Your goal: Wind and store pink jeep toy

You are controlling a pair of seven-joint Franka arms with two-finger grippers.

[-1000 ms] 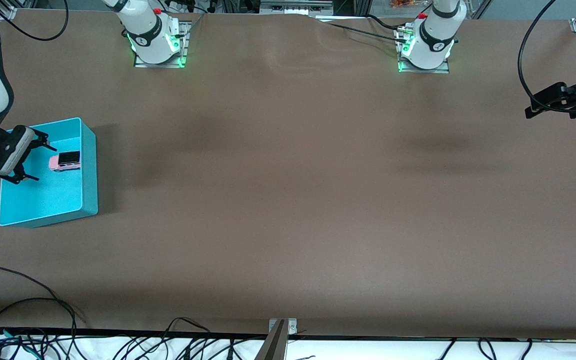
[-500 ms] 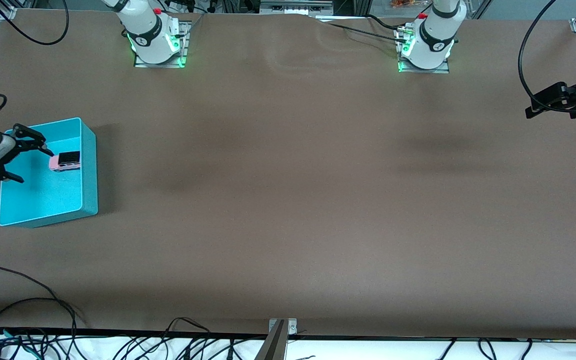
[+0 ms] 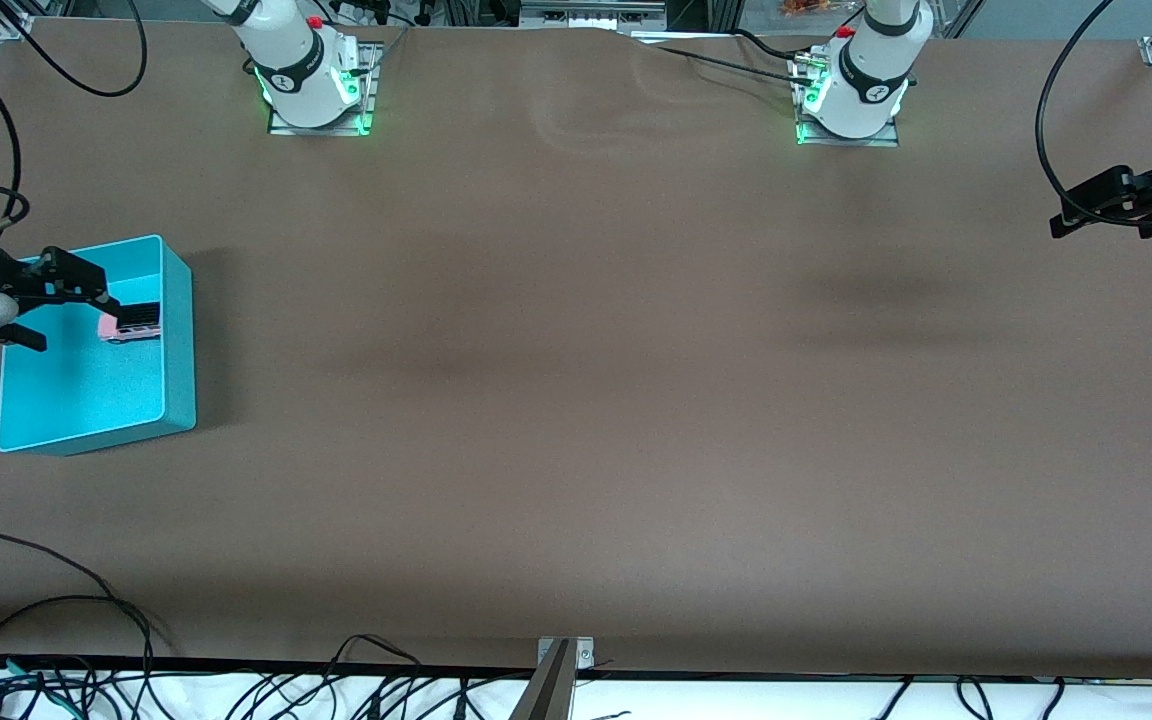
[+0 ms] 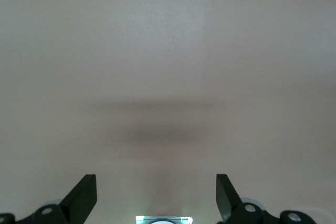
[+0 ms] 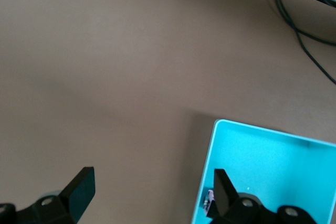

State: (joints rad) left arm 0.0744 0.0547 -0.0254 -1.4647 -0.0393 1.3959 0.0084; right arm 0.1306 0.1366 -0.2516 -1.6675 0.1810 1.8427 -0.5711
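The pink jeep toy (image 3: 137, 322) lies in the teal bin (image 3: 179, 350), close to the wall that faces the table's middle. My right gripper (image 3: 68, 315) hangs open and empty over the bin, one fingertip just over the jeep's pink end. In the right wrist view the right gripper (image 5: 152, 190) is open over the bin's rim (image 5: 262, 128), and a sliver of the jeep (image 5: 210, 201) shows beside one finger. My left gripper (image 3: 1086, 207) waits open and empty at the left arm's end of the table; the left wrist view shows it (image 4: 156, 195) over bare table.
The bin stands at the right arm's end of the table on the brown cover. Both arm bases (image 3: 311, 75) (image 3: 851, 85) stand along the table's edge farthest from the front camera. Loose cables (image 3: 56, 610) lie along the edge nearest that camera.
My right gripper has swung and levelled over the bin, its wrist drawing back toward the table's end. The jeep has stayed in the bin. The left arm has not moved.
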